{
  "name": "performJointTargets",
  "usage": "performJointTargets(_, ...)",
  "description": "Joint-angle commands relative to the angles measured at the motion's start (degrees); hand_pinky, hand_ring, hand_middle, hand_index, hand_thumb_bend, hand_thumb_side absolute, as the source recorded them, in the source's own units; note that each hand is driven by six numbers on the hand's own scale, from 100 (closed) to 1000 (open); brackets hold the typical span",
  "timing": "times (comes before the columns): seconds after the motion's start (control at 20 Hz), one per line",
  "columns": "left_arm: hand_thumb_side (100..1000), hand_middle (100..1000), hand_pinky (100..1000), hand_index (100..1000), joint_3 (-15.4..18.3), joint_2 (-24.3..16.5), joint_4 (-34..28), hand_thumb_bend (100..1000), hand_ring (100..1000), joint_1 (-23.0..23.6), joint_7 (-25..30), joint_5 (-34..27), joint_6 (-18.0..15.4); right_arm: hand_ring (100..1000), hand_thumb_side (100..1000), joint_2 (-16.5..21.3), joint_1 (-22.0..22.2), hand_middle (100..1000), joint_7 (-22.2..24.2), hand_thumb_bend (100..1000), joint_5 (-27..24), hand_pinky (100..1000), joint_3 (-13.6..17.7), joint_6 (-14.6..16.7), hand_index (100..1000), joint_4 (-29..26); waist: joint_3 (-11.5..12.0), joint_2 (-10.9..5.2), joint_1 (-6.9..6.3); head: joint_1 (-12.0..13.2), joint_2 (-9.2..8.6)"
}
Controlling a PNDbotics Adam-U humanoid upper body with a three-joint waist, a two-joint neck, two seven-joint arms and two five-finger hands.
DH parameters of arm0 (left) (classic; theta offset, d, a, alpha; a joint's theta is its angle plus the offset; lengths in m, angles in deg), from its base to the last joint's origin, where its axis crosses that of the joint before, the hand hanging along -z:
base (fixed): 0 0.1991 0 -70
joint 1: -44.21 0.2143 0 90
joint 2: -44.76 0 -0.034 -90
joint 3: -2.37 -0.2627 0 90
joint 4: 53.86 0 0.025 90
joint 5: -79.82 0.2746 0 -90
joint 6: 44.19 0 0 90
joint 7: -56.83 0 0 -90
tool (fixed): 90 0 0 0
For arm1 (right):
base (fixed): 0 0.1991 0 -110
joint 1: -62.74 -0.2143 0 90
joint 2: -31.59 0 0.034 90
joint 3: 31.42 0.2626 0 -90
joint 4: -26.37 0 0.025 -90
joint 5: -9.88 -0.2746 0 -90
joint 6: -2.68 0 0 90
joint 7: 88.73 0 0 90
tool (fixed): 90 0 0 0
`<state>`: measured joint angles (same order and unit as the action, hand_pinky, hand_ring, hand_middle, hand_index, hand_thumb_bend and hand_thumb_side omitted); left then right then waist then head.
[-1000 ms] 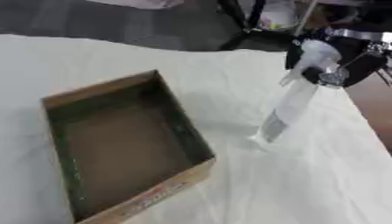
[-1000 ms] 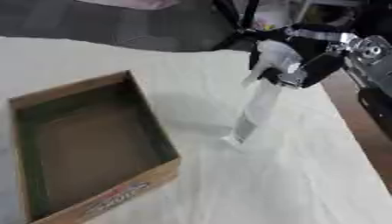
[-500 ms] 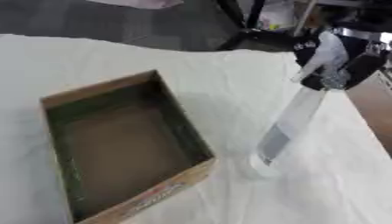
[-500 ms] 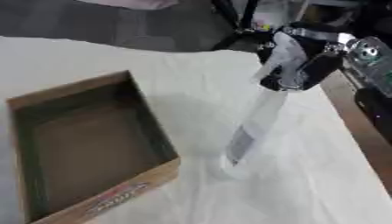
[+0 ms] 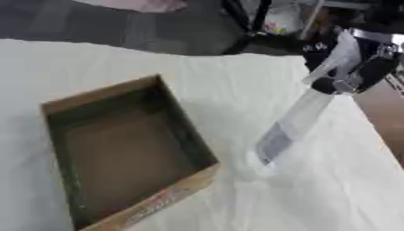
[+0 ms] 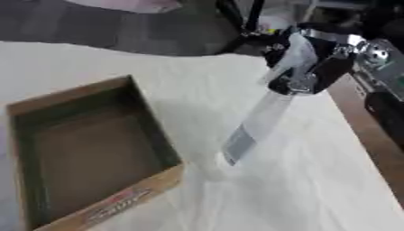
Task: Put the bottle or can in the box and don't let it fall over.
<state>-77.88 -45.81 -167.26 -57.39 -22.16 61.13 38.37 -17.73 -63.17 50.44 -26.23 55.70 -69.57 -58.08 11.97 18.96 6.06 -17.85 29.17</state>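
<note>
A clear plastic bottle (image 5: 296,119) with a pale label near its base hangs tilted over the white table, its base toward the box and its top up right. My right hand (image 6: 304,67) is curled round its upper part. The open cardboard box (image 5: 118,149) lies at the left with nothing visible inside it. The bottle's base is just right of the box's near right corner; whether it touches the cloth I cannot tell. My left hand shows in neither view.
A white cloth (image 5: 331,198) covers the table. Its right edge (image 5: 378,135) runs close to the bottle, with a brown surface beyond. Dark stands and legs (image 5: 249,22) are behind the table's far edge.
The bottle, held in my right hand, has moved toward me and leftward, closer to the box's near right corner, and stays tilted. The box has not moved.
</note>
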Motion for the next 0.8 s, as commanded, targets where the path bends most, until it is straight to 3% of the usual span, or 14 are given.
performJointTargets(0.05, 764, 651, 693, 829, 0.6, -1.1, -1.2, 115, 512, 0.0, -0.3, -0.6, 0.1, 213, 100, 2.6, -1.3, 304, 0.3, 251, -1.1, 100, 0.8, 0.6, 200, -1.2, -0.3, -2.04, -0.40, 0.0, 0.58)
performJointTargets(0.3, 761, 652, 694, 829, 0.6, -1.4, -1.2, 116, 515, 0.5, -0.5, -1.1, 0.3, 213, 100, 3.1, -2.6, 301, -1.8, 255, -0.9, 100, 0.9, 0.2, 196, -1.1, -0.8, -3.62, -0.35, -0.4, 2.93)
performJointTargets(0.55, 759, 653, 695, 829, 0.7, -1.9, -1.2, 117, 516, 1.1, -0.8, -1.5, 0.5, 213, 100, 1.7, -7.4, 297, -6.5, 257, 3.7, 100, -0.1, -2.5, 195, -2.6, -0.9, -5.29, -0.04, -0.8, 6.24)
performJointTargets(0.8, 756, 653, 695, 829, 0.8, -2.4, -1.2, 118, 518, 1.5, -1.0, -1.9, 0.8, 213, 100, -0.3, -11.2, 295, -9.4, 258, 6.3, 100, -1.5, -4.5, 196, -4.4, -0.6, -6.62, 0.72, -0.7, 7.67)
